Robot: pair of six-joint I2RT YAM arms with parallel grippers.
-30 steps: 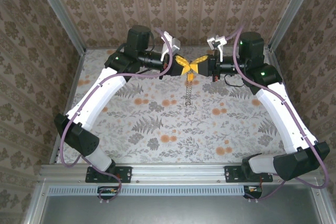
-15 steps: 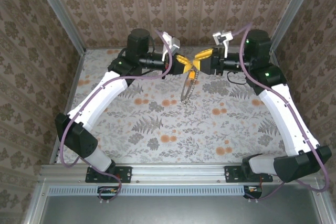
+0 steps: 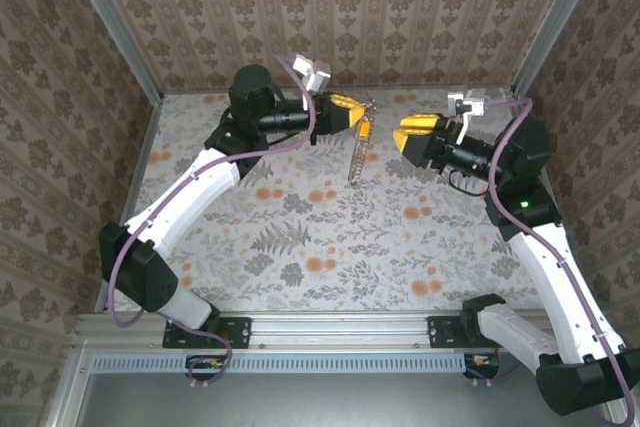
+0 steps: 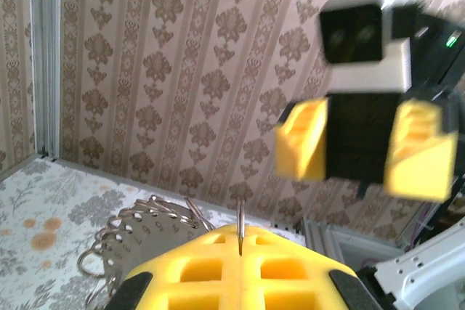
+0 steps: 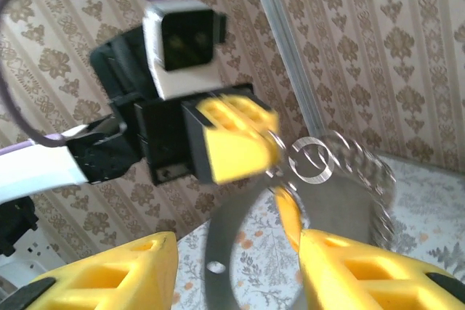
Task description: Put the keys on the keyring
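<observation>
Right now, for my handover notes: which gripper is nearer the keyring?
Left. The left gripper is shut on the keyring, which dangles from it; the right gripper is open and apart.

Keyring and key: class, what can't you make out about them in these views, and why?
- Top view: the key is too small to tell whether it is threaded on the keyring.
- Left wrist view: the shut left claw itself hides what it pinches.
- Right wrist view: blur smears the key's shape.
</observation>
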